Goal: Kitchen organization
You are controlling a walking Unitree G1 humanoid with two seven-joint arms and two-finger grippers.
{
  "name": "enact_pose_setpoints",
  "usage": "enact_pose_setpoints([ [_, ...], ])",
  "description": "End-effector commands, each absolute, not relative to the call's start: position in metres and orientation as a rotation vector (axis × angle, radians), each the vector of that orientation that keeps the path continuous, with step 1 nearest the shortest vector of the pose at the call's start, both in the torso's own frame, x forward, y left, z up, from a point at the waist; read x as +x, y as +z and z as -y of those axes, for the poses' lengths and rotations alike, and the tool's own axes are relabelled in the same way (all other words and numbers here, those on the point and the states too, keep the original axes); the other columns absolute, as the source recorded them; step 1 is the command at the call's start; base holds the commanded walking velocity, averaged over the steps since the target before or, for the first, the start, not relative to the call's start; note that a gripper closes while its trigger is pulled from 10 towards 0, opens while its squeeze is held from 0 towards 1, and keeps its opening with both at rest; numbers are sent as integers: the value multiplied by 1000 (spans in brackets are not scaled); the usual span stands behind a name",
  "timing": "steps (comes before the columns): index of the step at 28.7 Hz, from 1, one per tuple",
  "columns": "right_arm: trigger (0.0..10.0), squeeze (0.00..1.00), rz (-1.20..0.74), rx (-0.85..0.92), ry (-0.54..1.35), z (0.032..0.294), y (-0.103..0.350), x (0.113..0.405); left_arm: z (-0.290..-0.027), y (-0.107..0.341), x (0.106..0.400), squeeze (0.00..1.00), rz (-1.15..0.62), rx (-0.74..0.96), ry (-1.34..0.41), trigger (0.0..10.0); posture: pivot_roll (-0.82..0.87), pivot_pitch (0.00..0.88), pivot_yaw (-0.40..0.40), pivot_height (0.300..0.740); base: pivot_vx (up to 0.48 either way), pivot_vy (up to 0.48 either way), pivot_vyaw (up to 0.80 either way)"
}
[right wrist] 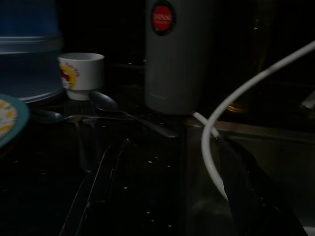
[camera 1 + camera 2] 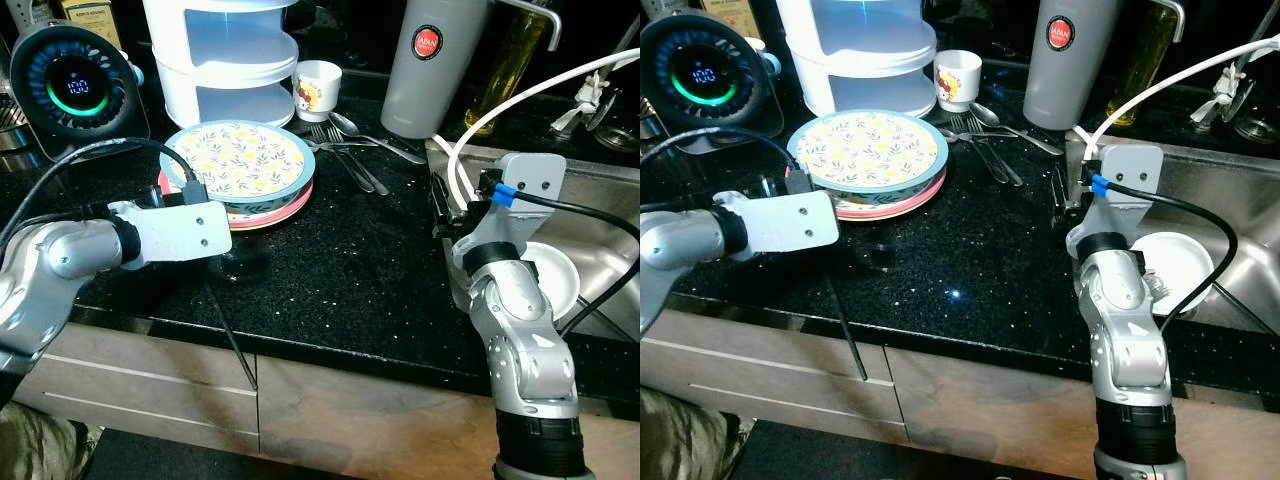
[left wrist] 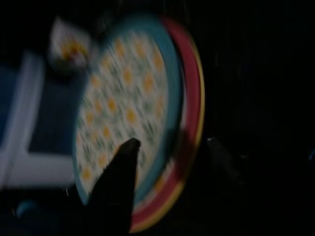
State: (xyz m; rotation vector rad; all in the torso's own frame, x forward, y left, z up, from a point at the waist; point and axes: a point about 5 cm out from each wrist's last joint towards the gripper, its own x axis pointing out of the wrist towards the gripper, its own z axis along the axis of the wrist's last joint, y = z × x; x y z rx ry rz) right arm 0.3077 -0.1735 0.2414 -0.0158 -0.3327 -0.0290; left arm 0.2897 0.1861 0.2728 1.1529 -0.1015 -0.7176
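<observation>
so my left hand [image 3: 167,147] has its fingers apart right at the edge of the stacked plates [image 2: 240,165] on the black counter [image 2: 340,260]; right hand [image 2: 442,210] by the sink [image 2: 600,200], can't tell its fingers.

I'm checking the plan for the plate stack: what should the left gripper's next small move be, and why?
Probably ease the left gripper forward so its fingers straddle the near rim of the plate stack, then close. In the left wrist view the fingers look spread, one finger over the floral top plate and the other beside the pink and yellow rims, and nothing looks gripped yet.
</observation>
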Motion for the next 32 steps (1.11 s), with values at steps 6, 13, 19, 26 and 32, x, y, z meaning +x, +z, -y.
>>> enact_pose_setpoints([
  [6,10000,0,337,-4,-23,170,242,311,-193,292,298,1000,141,1201,-696,10000,87,80,-40,740,0,0,0],
  [13,10000,0,342,9,-32,166,241,310,-205,268,333,0,-23,1107,-842,10000,76,79,-21,740,0,0,0],
  [19,10000,0,354,14,-33,163,242,309,-199,265,341,0,-45,1048,-969,10000,58,69,4,740,0,0,0],
  [26,10000,0,359,20,-47,164,241,309,-199,255,346,0,-53,1186,-1010,10000,65,69,17,740,0,0,0],
  [32,10000,0,368,26,-63,165,241,308,-201,236,357,0,-25,1381,-922,7608,65,56,36,740,0,0,0],
])
